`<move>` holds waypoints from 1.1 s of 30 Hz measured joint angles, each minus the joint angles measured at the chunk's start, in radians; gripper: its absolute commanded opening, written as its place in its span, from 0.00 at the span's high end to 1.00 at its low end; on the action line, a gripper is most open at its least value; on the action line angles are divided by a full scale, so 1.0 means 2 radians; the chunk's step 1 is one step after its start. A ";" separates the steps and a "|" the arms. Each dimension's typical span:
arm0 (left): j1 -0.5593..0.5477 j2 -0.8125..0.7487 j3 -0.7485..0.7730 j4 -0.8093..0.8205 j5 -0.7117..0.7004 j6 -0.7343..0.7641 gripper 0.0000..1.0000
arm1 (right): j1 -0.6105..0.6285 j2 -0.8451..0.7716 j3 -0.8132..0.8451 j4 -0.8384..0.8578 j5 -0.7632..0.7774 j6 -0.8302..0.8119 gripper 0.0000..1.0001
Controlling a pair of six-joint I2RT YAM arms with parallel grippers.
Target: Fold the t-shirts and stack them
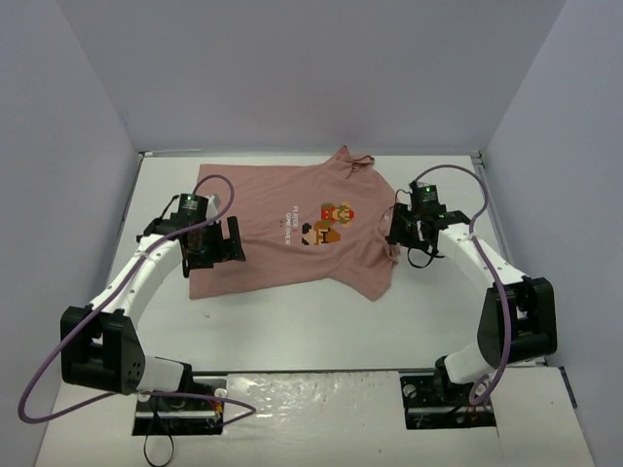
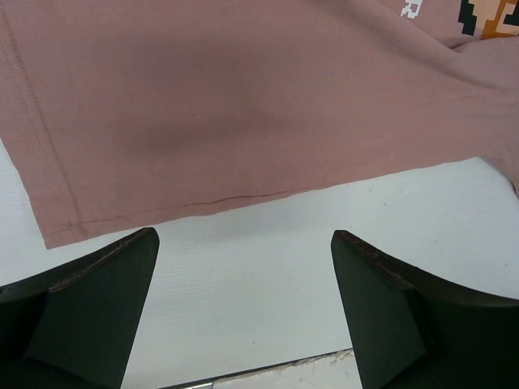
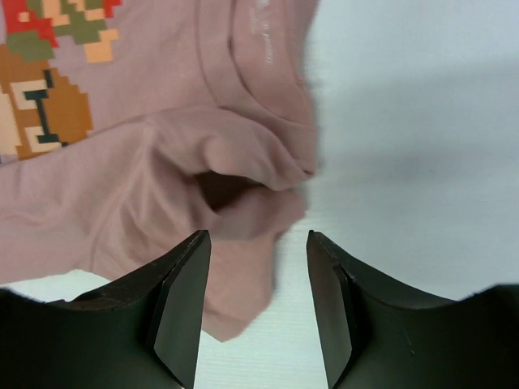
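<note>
t-shirt (image 1: 292, 268) lettering (image 1: 289, 225) too small to read, print (image 2: 491, 16) cropped (top edge)

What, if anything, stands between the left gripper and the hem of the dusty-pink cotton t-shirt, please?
Nothing visible does. The open left gripper hangs just off the hem of the dusty-pink cotton t-shirt, with only bare white table between them.
</note>
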 measured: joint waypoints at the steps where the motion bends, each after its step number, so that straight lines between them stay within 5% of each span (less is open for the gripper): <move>1: 0.000 0.003 0.001 0.001 0.001 0.000 0.14 | -0.006 -0.010 -0.011 0.002 -0.002 -0.004 0.52; 19: 0.000 0.023 0.001 0.006 0.023 0.004 0.14 | 0.003 -0.007 -0.117 0.034 -0.063 0.043 0.63; 21: 0.000 0.025 0.001 0.006 0.024 0.006 0.14 | 0.024 0.006 -0.117 0.040 -0.061 0.052 0.69; 24: 0.000 0.026 0.001 0.006 0.026 0.007 0.14 | 0.051 0.024 -0.115 0.047 -0.055 0.063 0.91; 26: 0.000 0.026 0.001 0.006 0.026 0.008 0.14 | 0.066 0.031 -0.113 0.048 -0.047 0.073 0.95; 31: 0.000 0.026 0.001 0.006 0.026 0.011 0.14 | 0.099 0.030 -0.089 0.043 -0.010 0.085 0.96; 33: 0.000 0.026 0.001 0.006 0.026 0.011 0.14 | 0.120 0.028 -0.069 0.037 0.009 0.087 0.83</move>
